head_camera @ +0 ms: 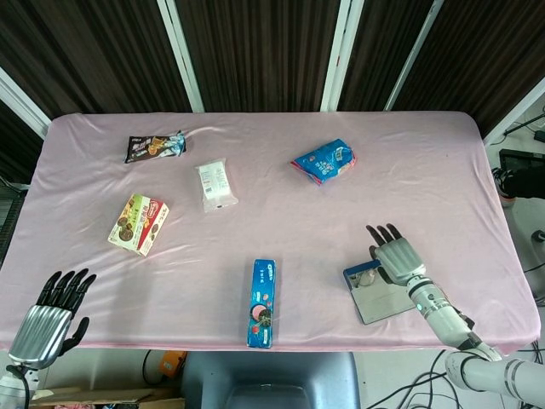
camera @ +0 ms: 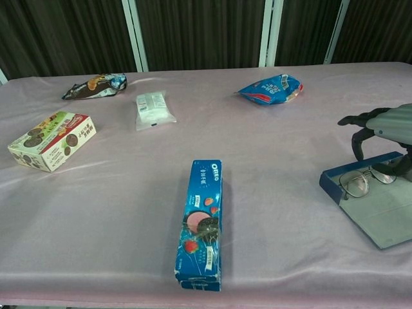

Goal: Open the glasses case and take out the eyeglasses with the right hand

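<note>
With the glasses case (camera: 376, 209) already open, my right hand (head_camera: 395, 256) hovers empty, fingers (camera: 356, 143) spread, above the eyeglasses (camera: 362, 180) not yet lifted.

Oreo box (head_camera: 262, 302), 4 other snacks

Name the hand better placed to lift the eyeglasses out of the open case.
Right hand: it hovers directly over the eyeglasses in the open case. The left hand sits at the table's near left corner.
</note>
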Controlling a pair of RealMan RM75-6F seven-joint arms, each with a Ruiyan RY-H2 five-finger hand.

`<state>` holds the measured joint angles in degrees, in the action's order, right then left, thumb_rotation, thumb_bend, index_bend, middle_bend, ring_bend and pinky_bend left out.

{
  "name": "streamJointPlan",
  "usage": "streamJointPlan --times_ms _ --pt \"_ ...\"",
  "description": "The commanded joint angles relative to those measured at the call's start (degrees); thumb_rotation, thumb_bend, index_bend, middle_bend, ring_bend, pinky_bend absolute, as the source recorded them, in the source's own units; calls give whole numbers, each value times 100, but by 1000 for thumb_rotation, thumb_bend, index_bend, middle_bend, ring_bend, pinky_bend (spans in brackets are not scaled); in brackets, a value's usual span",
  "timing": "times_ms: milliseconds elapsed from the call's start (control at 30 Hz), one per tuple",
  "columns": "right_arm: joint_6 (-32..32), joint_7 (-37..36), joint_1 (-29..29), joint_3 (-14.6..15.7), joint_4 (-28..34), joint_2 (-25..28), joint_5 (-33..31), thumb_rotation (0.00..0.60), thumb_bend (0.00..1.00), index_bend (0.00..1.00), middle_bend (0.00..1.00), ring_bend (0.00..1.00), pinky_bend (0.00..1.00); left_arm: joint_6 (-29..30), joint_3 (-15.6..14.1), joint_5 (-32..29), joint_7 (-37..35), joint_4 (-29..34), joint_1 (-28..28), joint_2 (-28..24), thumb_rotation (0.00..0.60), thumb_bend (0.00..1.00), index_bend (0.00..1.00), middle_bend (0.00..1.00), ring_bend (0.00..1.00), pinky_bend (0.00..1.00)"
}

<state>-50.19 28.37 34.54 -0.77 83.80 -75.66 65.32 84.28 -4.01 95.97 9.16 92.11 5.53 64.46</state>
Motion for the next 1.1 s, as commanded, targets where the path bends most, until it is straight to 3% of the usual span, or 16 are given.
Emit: streamJointPlan --times_ms 33,533,1100 --pt "0 28 7 3 2 -12 -24 600 580 552 0 0 0 -7 -3 4 4 0 3 -3 600 432 0 22 29 0" --pt "-39 155 13 29 -88 -146 -125 600 579 545 0 0 0 18 -5 21 -39 0 -5 -23 600 432 0 22 29 0" --pt "-131 205 21 0 -76 -212 -173 600 579 617 0 0 0 68 -7 50 -100 -16 -21 -41 600 433 0 22 29 0"
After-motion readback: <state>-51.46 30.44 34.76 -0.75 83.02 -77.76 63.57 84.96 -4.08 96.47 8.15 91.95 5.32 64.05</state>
